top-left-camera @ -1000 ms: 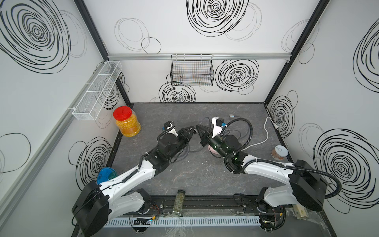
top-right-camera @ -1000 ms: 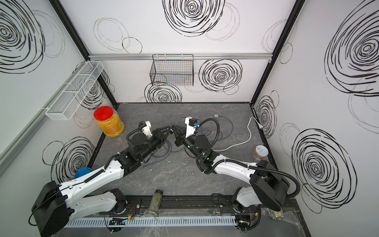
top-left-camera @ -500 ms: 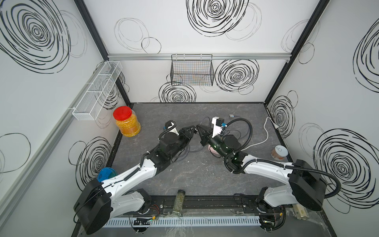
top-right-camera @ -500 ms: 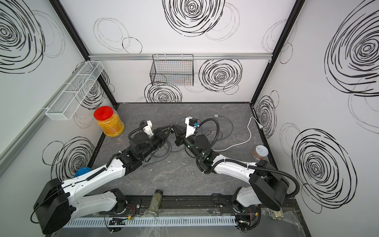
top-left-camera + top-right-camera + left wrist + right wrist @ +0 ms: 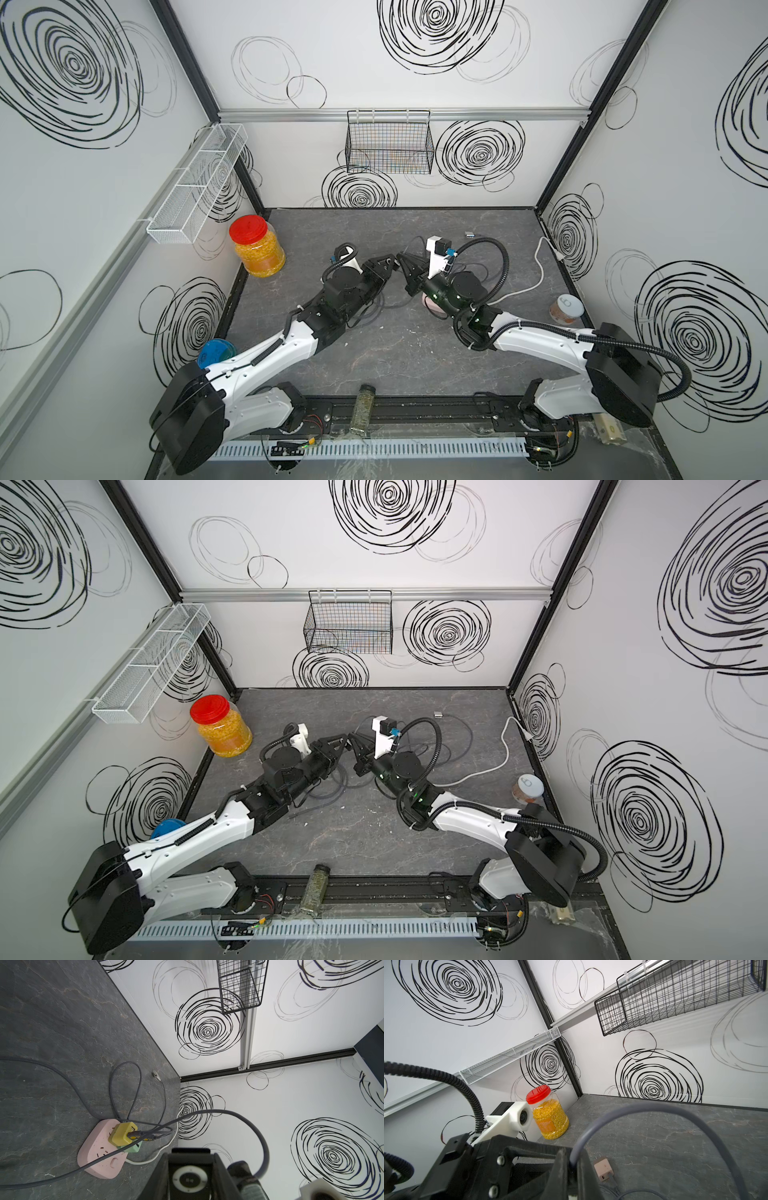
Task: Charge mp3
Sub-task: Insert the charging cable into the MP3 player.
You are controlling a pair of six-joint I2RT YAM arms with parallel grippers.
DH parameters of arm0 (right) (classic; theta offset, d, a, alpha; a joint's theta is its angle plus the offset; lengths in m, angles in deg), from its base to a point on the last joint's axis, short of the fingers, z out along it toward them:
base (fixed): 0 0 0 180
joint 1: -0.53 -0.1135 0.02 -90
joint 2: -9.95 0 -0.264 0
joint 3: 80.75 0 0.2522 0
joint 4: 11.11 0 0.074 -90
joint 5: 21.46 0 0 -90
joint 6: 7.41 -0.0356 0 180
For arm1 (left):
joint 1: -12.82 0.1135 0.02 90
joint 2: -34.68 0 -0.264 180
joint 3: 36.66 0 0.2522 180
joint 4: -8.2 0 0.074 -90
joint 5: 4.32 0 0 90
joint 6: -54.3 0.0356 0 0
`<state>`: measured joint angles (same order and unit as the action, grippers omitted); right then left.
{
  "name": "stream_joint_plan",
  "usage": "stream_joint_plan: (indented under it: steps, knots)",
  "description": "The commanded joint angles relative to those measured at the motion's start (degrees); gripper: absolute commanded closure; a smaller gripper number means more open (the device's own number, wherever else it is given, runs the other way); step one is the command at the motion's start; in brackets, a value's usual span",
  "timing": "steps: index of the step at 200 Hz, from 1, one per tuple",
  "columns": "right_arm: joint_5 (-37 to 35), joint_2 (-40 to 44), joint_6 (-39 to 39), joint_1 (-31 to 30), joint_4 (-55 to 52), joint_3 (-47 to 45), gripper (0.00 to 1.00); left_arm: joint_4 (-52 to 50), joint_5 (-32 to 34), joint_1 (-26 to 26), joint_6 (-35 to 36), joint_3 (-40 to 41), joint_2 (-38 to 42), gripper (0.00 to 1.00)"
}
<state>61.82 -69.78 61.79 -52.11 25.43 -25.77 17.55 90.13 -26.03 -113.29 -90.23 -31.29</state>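
The two arms meet nose to nose just past the middle of the table [image 5: 415, 357], a touch toward 12 o'clock. The left gripper [image 5: 385, 265] is grasping the mp3 [image 5: 190, 1179]: in the left wrist view the little player sits between the jaws with its control wheel facing the camera. The right gripper [image 5: 406, 261] is clenched on the grey cable [image 5: 654, 1107], which comes up out of the pinched jaws in the right wrist view and loops away over the table. The plug end itself is hidden behind the jaws, so I cannot tell whether it has reached the player's socket. The cable's far end seems already fed: it runs into the yellow charger [image 5: 122, 1133] seated on the pink strip [image 5: 97, 1153], which lies just right of centre, partly under the right wrist. A jar [image 5: 257, 249] stands well clear at 10 o'clock. I take this as the mating step, plug to player, with both parts held in the air. The next move, as I judge it, calls for lining the plug square with the socket, a short straight push while the left side holds firm, and slack enough in the loop not to drag the plug aside.
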Motion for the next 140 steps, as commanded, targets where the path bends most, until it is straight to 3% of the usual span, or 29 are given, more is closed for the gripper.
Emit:
stream_joint_plan:
  steps: [1, 140]
  knots:
    - [1.89, -1.77, 1.46, -0.44, -6.8, -2.35, 1.0, 9.97, -1.52, 0.78, -1.01, -4.28, 3.2, 0.8]
    - [5.57, -4.73, 4.01, -0.56, -8.43, -3.94, 1.0, 8.35, -1.38, 4.73, -2.17, -10.34, 0.37, 0.8]
